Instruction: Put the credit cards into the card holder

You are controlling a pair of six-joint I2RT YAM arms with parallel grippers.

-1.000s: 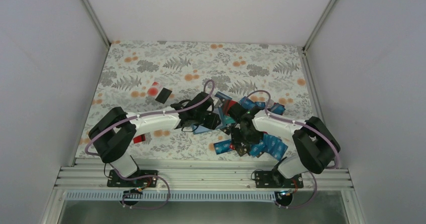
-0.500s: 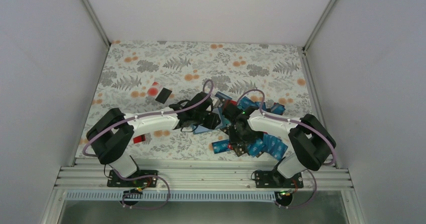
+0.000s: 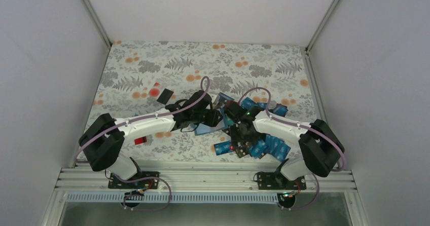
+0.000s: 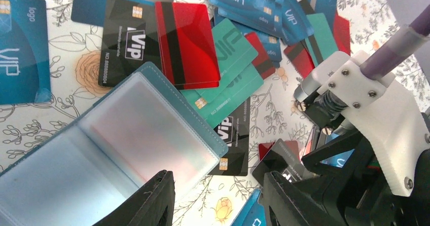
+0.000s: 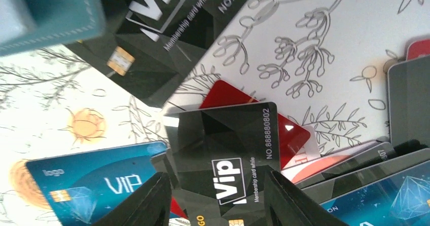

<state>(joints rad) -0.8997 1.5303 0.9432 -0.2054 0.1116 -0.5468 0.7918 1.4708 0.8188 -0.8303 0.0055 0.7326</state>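
The card holder (image 4: 127, 129) lies open on the floral cloth, teal rim around pale clear pockets; its corner (image 5: 45, 13) also shows in the right wrist view. My left gripper (image 4: 218, 200) is open, with its left finger (image 4: 152, 200) over the holder's inside. Credit cards (image 4: 223, 48) in red, teal, black and blue are heaped just beyond it. My right gripper (image 5: 218, 200) is half open over a black VIP card (image 5: 223, 145), whose far end tilts up off the pile (image 4: 281, 160). From above, both grippers (image 3: 210, 118) (image 3: 238, 135) meet at the holder (image 3: 203, 130).
More blue cards (image 3: 271, 146) lie under the right arm. A black and a red card (image 3: 162, 93) sit apart at the far left, and one red card (image 3: 140, 140) lies by the left arm. White walls enclose the table (image 3: 152, 64).
My right gripper has moved left toward the holder and its jaws have narrowed over the black card. The left arm has risen slightly; its jaws stay as they were.
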